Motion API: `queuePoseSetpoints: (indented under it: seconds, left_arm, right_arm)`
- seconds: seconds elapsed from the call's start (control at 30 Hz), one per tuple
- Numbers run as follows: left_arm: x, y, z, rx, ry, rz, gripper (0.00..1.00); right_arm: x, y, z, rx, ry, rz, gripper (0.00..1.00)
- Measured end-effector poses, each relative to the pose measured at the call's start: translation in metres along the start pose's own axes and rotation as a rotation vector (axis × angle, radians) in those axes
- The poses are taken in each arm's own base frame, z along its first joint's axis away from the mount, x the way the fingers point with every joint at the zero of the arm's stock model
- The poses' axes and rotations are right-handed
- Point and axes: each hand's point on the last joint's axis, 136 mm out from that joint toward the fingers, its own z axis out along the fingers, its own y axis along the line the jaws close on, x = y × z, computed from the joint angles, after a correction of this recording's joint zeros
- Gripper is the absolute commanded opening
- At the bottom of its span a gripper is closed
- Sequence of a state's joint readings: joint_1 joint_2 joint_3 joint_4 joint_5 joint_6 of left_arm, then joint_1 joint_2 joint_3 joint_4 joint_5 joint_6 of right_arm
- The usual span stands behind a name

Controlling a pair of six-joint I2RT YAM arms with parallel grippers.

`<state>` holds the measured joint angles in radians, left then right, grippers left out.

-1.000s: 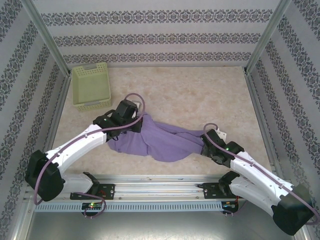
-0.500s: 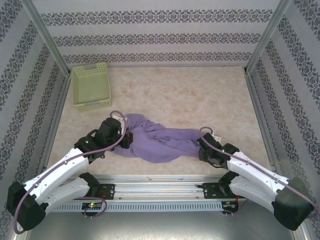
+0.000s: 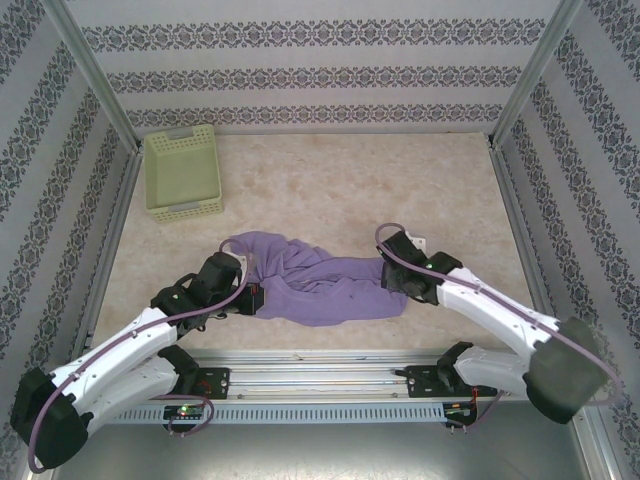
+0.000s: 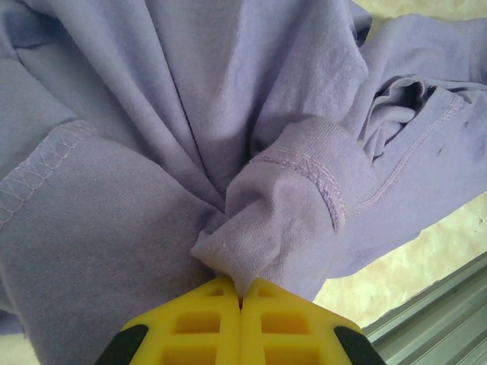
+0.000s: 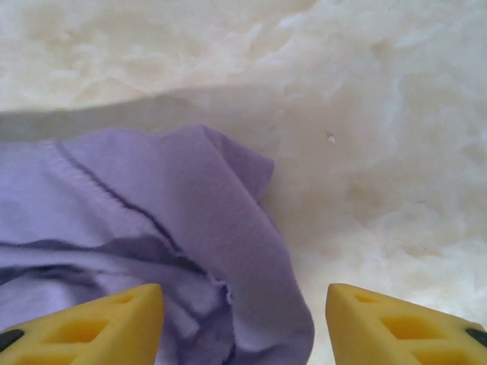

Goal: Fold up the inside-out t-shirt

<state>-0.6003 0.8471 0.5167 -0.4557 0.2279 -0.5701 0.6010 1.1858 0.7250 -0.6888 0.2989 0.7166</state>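
Marble-look table [image 3: 400,180], t-shirt [image 3: 320,280] bunched near its front edge, nothing folded yet. My left gripper [image 4: 241,300] pinches a fabric fold; my right gripper [image 5: 242,304] is spread open over the shirt's edge.

Looks like a robotics lab test cell rather than a lived-in room. Boxed in on three sides by flat panels [image 3: 320,75] papered in a striped floral print, held up by bare aluminium posts [image 3: 90,72]. Floored with a marble-patterned table [image 3: 350,180], edged at the near side by a metal rail [image 3: 320,370] with loose cabling, bearing a white left arm [image 3: 130,340] and right arm [image 3: 500,312] bolted side by side.
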Motion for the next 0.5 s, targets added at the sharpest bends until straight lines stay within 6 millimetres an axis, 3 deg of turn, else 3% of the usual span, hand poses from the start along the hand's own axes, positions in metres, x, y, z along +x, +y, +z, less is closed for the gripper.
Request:
queuePoseSetpoints:
  seconds: [0.13,0.27,0.37,0.5]
  left_arm:
    - [-0.004,-0.001,-0.002,0.001,-0.015,0.002,0.0]
    - [-0.009,-0.002,-0.005,-0.003,-0.034,0.004,0.0]
    - [-0.012,-0.003,-0.004,-0.012,-0.03,0.003,0.0]
    - [-0.022,-0.002,0.001,-0.05,-0.027,0.003,0.0]
  right_arm:
    - [0.007,-0.007,0.016,0.063,0.051,-0.008,0.35]
    - [0.005,-0.004,0.015,0.042,0.046,-0.012,0.02]
    - [-0.004,0.005,0.004,-0.045,0.014,0.023,0.0]
    - [-0.034,0.02,-0.042,-0.296,-0.124,0.135,0.0]
